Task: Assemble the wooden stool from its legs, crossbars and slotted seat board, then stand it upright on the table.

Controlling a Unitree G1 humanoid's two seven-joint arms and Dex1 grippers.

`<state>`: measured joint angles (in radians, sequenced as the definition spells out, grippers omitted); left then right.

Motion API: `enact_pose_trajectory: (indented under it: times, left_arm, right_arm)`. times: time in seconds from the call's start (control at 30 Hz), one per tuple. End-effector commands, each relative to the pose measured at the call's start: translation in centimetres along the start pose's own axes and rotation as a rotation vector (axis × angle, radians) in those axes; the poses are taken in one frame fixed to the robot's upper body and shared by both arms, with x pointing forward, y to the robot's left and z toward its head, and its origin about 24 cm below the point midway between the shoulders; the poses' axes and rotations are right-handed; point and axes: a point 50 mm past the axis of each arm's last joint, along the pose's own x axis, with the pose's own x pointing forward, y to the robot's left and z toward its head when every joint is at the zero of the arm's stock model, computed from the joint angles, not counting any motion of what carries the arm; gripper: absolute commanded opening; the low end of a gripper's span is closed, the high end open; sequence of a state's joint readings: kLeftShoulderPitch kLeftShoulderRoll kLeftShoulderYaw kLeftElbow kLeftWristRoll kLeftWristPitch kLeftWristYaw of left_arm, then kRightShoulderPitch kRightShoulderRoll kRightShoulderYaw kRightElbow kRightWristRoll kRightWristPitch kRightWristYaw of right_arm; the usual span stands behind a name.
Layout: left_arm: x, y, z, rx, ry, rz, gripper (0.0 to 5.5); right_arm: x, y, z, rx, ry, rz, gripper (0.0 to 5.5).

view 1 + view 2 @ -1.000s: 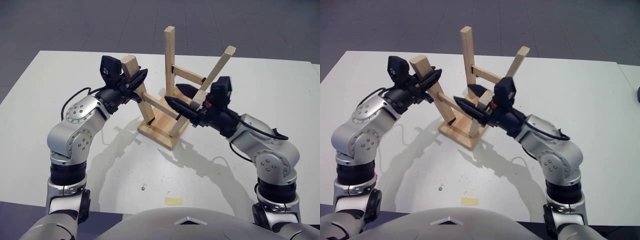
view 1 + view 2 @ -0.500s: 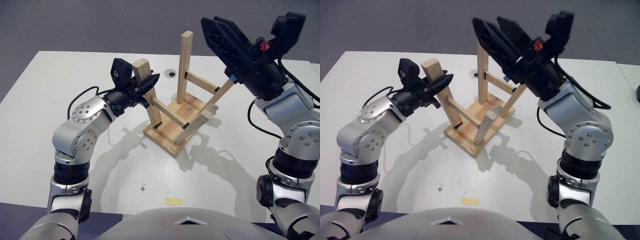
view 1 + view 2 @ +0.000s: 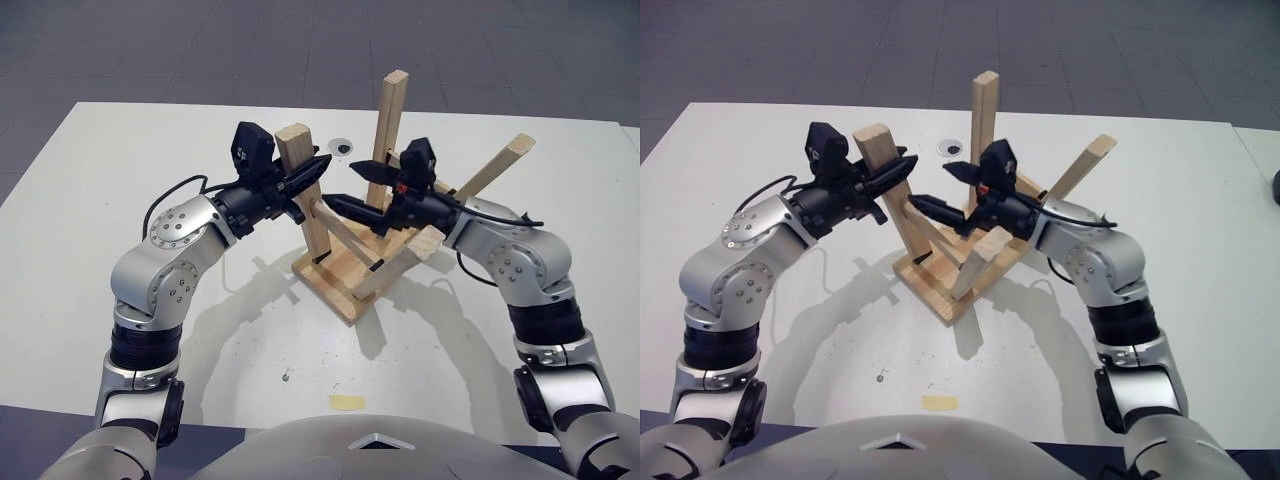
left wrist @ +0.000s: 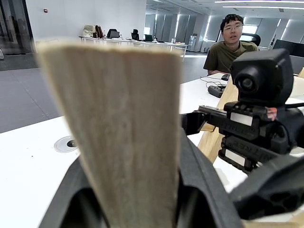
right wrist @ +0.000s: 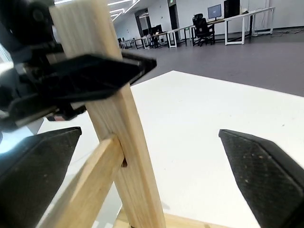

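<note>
**Stool upside down on the desk, left pincer on a leg, right pincer open beside it**

At the left, the left pincer [image 3: 310, 176] is clamped on the upper part of the left leg [image 3: 293, 142], one finger on each side of the wood. This leg rises from the seat board [image 3: 335, 290], which lies flat on the white desk [image 3: 100, 180], so the stool rests on its seat with its legs in the air. The leg's long axis runs upward and leans a little towards the robot's left.

A crossbar [image 3: 350, 235] slopes from partway up that leg down towards the right. The right pincer [image 3: 355, 187] hovers just above the crossbar. It is wide open and holds nothing, and its fingers point leftward at the held leg. In the right wrist view the leg and its crossbar joint stand ahead of the open fingers, between them but not touched.

Behind the right pincer a back leg [image 3: 390, 115] stands nearly straight. Further right another leg [image 3: 495, 168] splays far outward, and a fourth leg rises from the board's front corner, leaning right.

The coming move appears to turn on the left leg. It lies directly to the left of the right pincer, close enough to close on, while the left arm steadies it from the other side. With the legs so uneven, the assembly looks unfinished and the stool has yet to be turned over.
</note>
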<state>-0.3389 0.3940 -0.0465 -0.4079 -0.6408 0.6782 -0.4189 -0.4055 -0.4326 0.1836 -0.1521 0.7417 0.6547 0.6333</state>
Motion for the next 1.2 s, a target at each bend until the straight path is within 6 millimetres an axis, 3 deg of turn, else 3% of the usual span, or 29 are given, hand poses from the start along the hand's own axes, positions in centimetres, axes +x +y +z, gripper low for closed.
enact_pose_trajectory:
  times: [0.03,0.13,0.23,0.4,0.53,0.63,1.1,1.2]
  left_arm:
    - [-0.1,-0.4,-1.8,-0.010,0.098,-0.015,1.05]
    - [-0.1,-0.3,-2.1,0.005,0.110,-0.006,1.05]
    - [-0.2,-0.3,-2.6,0.023,0.133,0.006,1.05]
    - [-0.9,0.4,-3.9,0.046,0.173,0.077,1.05]
    - [-0.9,0.8,-3.3,0.046,0.136,0.110,1.06]
    - [-0.6,0.8,-2.2,0.026,0.076,0.117,1.06]
    - [0.5,-0.7,5.6,-0.019,-0.193,0.056,3.39]
    - [0.8,0.1,9.5,0.086,-0.287,0.063,3.95]
  right_arm:
    - [-0.1,-0.5,-4.6,0.022,0.187,-0.078,5.40]
    - [-0.2,-1.0,-5.2,0.005,0.215,-0.151,5.40]
    - [-0.2,-0.8,-4.5,0.020,0.144,-0.154,5.40]
    - [-2.5,0.7,0.8,0.134,-0.210,-0.012,5.40]
    - [-4.7,1.7,5.1,0.084,-0.387,-0.030,5.40]
    - [-4.8,2.8,6.8,0.083,-0.450,-0.013,5.40]
    - [-3.1,5.1,7.4,0.127,-0.479,0.008,5.40]
    - [-3.3,5.0,8.0,0.112,-0.502,-0.009,5.40]
